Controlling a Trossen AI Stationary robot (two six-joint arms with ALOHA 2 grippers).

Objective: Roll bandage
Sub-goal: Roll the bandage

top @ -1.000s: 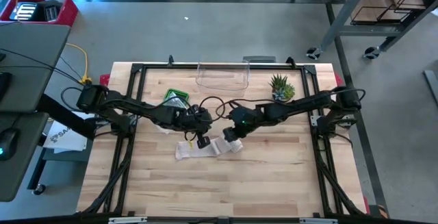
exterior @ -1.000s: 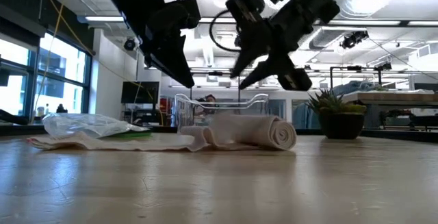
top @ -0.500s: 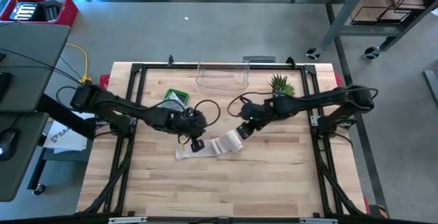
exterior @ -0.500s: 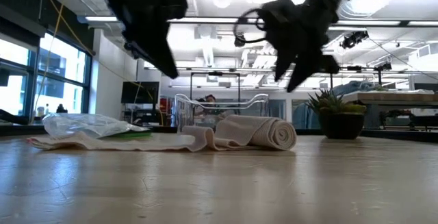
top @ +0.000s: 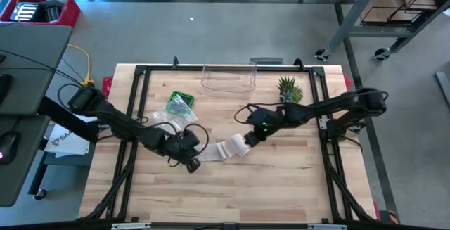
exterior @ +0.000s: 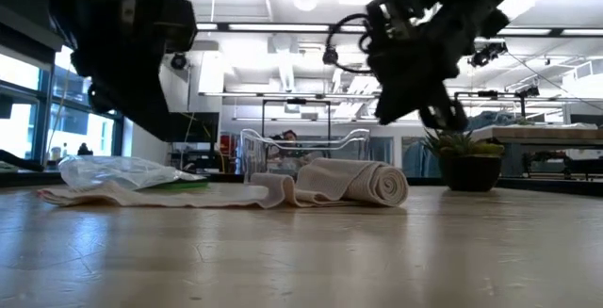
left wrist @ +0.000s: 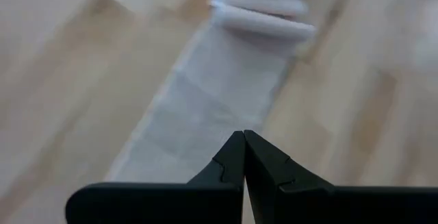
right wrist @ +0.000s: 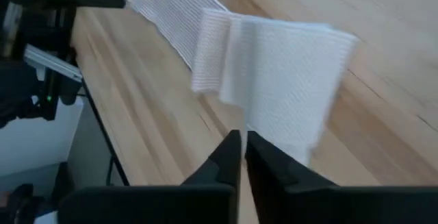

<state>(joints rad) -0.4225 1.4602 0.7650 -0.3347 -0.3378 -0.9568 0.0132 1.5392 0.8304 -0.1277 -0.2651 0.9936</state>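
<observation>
The white bandage [top: 226, 149] lies on the wooden table. Its rolled end [exterior: 363, 183] points toward the table's right and its flat tail [exterior: 141, 195] runs out to the left. My left gripper [top: 191, 164] is shut and hangs above the table at the near side of the tail; its wrist view looks along the strip [left wrist: 219, 94] to the roll. My right gripper [top: 249, 138] is almost shut. It hangs just above and to the far right of the roll [right wrist: 280, 73] and is clear of it in the low view [exterior: 438, 112].
A green packet under a clear plastic bag [top: 179, 105] lies behind the tail at the left. A clear plastic container [top: 228, 79] and a small potted plant [top: 289, 89] stand at the far edge. Bare wood spreads along the near half [top: 232, 195].
My left gripper has swung from over the bandage's tail toward the table's near-left, sinking a little and rolling its wrist. My right gripper has drawn slightly back toward the right and almost shut its fingers on nothing. The bandage has stayed as it lay.
</observation>
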